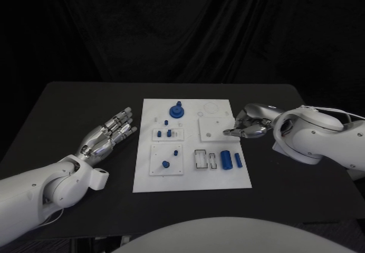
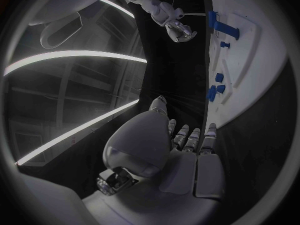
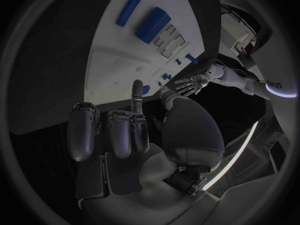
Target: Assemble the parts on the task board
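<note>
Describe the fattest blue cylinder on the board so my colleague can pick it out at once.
Start at the white task board and go to its near right corner. Two blue cylinders lie there side by side, right of two empty slots. The fat cylinder is the left one, thicker than the slim rod.

Task board [image 1: 190,182] is flanked by left hand [image 1: 110,134], fingers spread, and right hand [image 1: 247,126], curled at its edge.

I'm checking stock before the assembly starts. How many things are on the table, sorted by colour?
White: 1, the task board
Blue: about 9 parts, among them a round gear piece, a thick cylinder and a thin rod; the smallest are hard to count
Total: about 10
</note>
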Controlling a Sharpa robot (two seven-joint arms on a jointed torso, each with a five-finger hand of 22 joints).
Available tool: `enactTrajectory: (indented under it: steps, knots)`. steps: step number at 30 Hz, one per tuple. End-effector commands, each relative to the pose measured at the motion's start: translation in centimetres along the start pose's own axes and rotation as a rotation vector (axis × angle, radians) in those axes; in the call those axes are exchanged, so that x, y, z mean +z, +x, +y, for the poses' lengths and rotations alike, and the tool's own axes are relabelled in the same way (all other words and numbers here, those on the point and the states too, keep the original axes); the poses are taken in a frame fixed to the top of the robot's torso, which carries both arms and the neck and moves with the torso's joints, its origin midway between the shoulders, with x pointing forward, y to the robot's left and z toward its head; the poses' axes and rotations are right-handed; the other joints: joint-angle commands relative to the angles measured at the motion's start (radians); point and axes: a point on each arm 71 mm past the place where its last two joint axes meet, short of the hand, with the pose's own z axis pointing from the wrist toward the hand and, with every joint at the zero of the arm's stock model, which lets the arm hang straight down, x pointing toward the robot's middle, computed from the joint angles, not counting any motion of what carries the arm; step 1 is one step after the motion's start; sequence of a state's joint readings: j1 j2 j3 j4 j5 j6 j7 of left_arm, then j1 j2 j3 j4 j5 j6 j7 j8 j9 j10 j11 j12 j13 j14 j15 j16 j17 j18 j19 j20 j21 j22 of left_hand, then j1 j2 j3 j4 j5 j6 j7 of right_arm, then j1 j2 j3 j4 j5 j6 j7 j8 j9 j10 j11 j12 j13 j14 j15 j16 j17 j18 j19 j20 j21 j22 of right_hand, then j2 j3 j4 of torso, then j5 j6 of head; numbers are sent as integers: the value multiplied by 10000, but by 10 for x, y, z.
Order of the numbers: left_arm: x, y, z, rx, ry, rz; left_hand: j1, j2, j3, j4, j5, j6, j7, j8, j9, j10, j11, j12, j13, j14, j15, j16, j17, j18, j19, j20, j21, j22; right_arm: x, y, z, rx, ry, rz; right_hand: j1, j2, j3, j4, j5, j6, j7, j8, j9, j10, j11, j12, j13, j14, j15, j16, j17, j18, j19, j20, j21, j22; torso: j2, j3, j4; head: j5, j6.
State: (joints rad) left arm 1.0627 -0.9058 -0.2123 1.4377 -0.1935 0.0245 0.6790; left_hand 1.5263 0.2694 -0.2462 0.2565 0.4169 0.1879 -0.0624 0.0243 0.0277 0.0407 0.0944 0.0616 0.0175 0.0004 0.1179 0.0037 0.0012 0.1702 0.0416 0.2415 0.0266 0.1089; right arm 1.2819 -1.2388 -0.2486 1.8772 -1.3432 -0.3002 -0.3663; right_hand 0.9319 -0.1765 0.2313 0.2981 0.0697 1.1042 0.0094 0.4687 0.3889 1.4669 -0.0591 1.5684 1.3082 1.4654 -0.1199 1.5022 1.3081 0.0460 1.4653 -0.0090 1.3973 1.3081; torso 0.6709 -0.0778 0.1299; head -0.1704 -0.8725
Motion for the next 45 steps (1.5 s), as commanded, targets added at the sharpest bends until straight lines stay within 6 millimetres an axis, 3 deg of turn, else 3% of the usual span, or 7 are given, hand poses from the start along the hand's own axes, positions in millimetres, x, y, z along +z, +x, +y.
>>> enactTrajectory:
  steps: [1,6,10,15,18,29,45]
  knots:
    - [1,1,-2,-164,424,-38,37,1,-22,-37,40,70,6,49,12,-1,20,54,8,-4,38,-37,-12,103,-67,7,-39,-15,-1,13,-8,-615,1629,1447,-230,-99,-319,8,51,45,-83,120,173,1039,-64,24,2626,858,-94,-42,1511,-120,676,-66,135,2190,21,6,17,-442,-1]
    - [0,1,-3,-158,476,-58,22,0,-36,-10,74,144,19,62,21,24,21,89,16,-4,39,-37,-12,104,-55,18,-30,13,-2,21,-5,-1135,1968,1750,-403,-233,-476,14,87,-23,-80,183,391,1039,-61,24,2626,914,-149,159,1793,-185,741,-124,481,2273,18,6,29,-610,-1]
    - [0,0,-3,-150,474,-76,22,0,-36,-10,74,144,19,62,21,24,21,89,16,-4,39,-37,-12,104,-55,18,-30,13,-3,27,-3,-1252,2061,1927,-383,-247,-495,13,151,-344,-18,88,497,1039,-19,24,2626,937,-134,253,1922,-206,757,-127,600,2298,10,5,12,-650,-1]
    - [-1,0,-3,-150,460,-82,35,3,-34,-7,131,163,24,64,22,31,22,97,16,-4,48,-37,-12,105,-49,28,-25,19,-4,36,0,-1316,1997,2066,-33,-146,-377,5,615,-620,17,203,783,1039,10,24,2626,900,-65,165,1761,-139,648,-76,333,2207,17,11,25,-747,-1]
    - [-1,0,-3,-151,463,-82,54,5,-30,-11,158,177,26,63,22,34,19,102,16,-4,70,-37,-12,105,-44,37,-22,21,-5,40,2,-1444,1911,1983,6,-113,-372,12,695,-900,20,384,1064,1039,-13,24,2626,853,11,42,1555,-71,520,5,44,2114,10,8,23,-743,-1]
    - [-1,0,-3,-160,470,-81,90,4,-22,-20,231,210,39,64,23,50,13,125,20,10,90,-29,-6,109,-22,50,-8,50,-5,49,9,-1822,1723,1864,-74,-153,-416,7,699,-1056,9,673,1410,1039,-5,24,2626,892,22,160,1727,-104,555,29,225,2162,11,9,19,-730,-1]
    - [-1,0,0,-198,347,-48,135,10,-5,-47,324,196,53,57,19,43,18,118,17,-4,109,-37,-12,108,-15,65,-3,46,-9,59,16,-1532,1255,1777,-105,-148,-424,12,214,-977,-119,1287,1973,1039,-100,24,2626,921,-62,274,1882,-140,600,-33,432,2212,12,7,18,-616,-1]
